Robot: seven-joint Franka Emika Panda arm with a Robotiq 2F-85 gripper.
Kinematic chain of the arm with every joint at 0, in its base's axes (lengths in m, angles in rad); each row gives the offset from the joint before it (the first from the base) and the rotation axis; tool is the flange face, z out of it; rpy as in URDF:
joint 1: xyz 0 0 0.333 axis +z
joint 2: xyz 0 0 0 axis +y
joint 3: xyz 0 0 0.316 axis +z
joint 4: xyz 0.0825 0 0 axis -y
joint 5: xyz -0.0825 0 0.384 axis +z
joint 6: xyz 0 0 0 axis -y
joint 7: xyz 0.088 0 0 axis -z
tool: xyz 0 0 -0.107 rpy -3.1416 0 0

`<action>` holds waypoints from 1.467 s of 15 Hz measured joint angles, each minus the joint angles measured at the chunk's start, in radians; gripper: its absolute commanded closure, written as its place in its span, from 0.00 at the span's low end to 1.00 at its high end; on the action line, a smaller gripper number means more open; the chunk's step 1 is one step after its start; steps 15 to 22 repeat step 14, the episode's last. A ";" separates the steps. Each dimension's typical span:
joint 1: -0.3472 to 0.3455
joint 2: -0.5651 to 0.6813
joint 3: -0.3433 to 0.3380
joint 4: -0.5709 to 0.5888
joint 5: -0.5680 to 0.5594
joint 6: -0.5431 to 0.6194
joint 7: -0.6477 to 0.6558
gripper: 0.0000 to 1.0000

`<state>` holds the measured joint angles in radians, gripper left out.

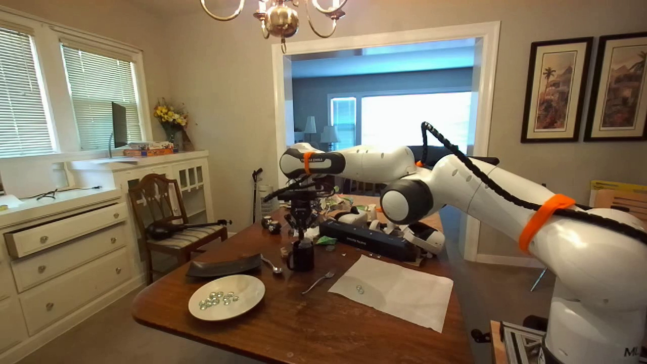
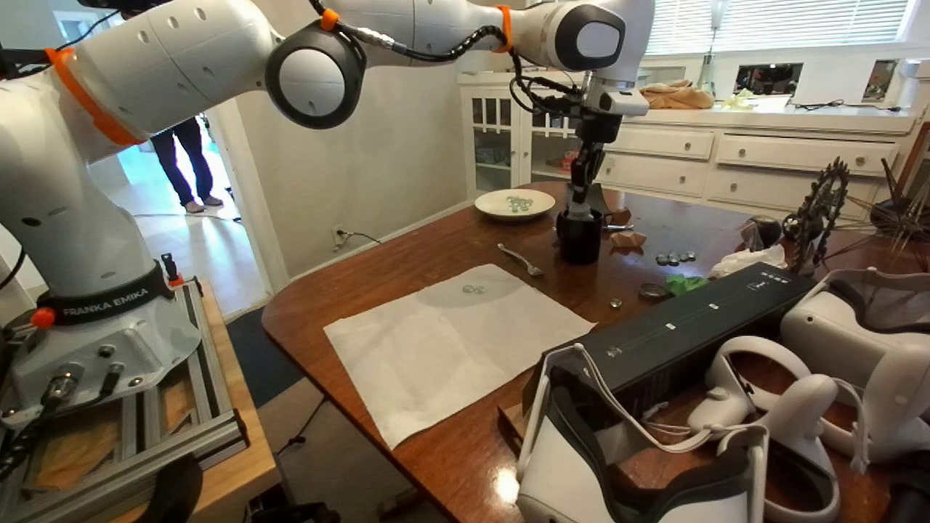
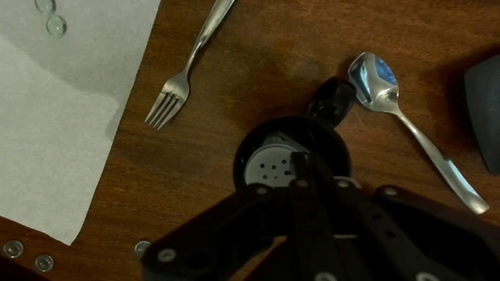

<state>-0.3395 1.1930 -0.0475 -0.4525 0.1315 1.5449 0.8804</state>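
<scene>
My gripper (image 3: 309, 160) points down over a black mug (image 3: 332, 134) in the wrist view. Its fingertips look together, with nothing visible between them. A shaker with a pale holed lid (image 3: 269, 166) stands inside the mug, and the fingertips overlap the lid's edge; whether they touch it is unclear. In both exterior views the gripper (image 1: 302, 233) (image 2: 580, 190) is just above the mug (image 1: 303, 259) (image 2: 580, 243), with the pale shaker (image 1: 305, 243) (image 2: 579, 211) at its rim. A spoon (image 3: 369, 84) lies beside the mug handle, and a fork (image 3: 177, 84) lies apart on the table.
A white plate (image 1: 247, 296) with glass beads and a dark tray (image 1: 225, 267) are nearby. White paper (image 2: 450, 349) holds a few glass beads (image 2: 473, 289). A long black box (image 2: 697, 319), VR headsets (image 2: 864, 319) and loose clutter cover the table's far part.
</scene>
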 measured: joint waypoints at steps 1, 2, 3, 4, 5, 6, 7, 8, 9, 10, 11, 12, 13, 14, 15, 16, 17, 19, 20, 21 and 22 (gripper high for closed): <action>0.000 -0.006 -0.003 0.001 -0.002 -0.001 -0.001 1.00; 0.001 -0.016 -0.010 0.002 -0.011 -0.002 -0.010 1.00; 0.003 -0.030 -0.020 0.002 -0.026 -0.005 -0.023 1.00; 0.005 -0.047 -0.033 0.003 -0.046 -0.011 -0.048 0.84; 0.009 -0.064 -0.046 0.003 -0.072 -0.024 -0.087 0.72; 0.013 -0.081 -0.059 0.003 -0.096 -0.044 -0.130 0.66; 0.020 -0.098 -0.073 0.003 -0.122 -0.062 -0.170 0.57; 0.028 -0.109 -0.086 0.003 -0.143 -0.075 -0.213 0.51; 0.036 -0.117 -0.097 0.003 -0.164 -0.082 -0.257 0.42; 0.045 -0.119 -0.108 0.003 -0.183 -0.082 -0.300 0.60; 0.049 -0.119 -0.112 0.003 -0.186 -0.081 -0.306 0.53; 0.049 -0.119 -0.112 0.003 -0.185 -0.081 -0.305 0.44; 0.048 -0.119 -0.112 0.003 -0.185 -0.081 -0.305 0.42; 0.047 -0.119 -0.112 0.003 -0.185 -0.081 -0.305 0.41; 0.047 -0.119 -0.112 0.003 -0.185 -0.081 -0.305 0.41; 0.047 -0.119 -0.112 0.003 -0.185 -0.081 -0.305 0.41; 0.047 -0.119 -0.112 0.003 -0.185 -0.081 -0.305 0.41; 0.047 -0.119 -0.112 0.003 -0.185 -0.081 -0.305 0.41; 0.047 -0.119 -0.112 0.003 -0.185 -0.081 -0.305 0.41; 0.047 -0.119 -0.112 0.003 -0.185 -0.081 -0.305 0.41; 0.047 -0.119 -0.112 0.003 -0.185 -0.081 -0.305 0.41</action>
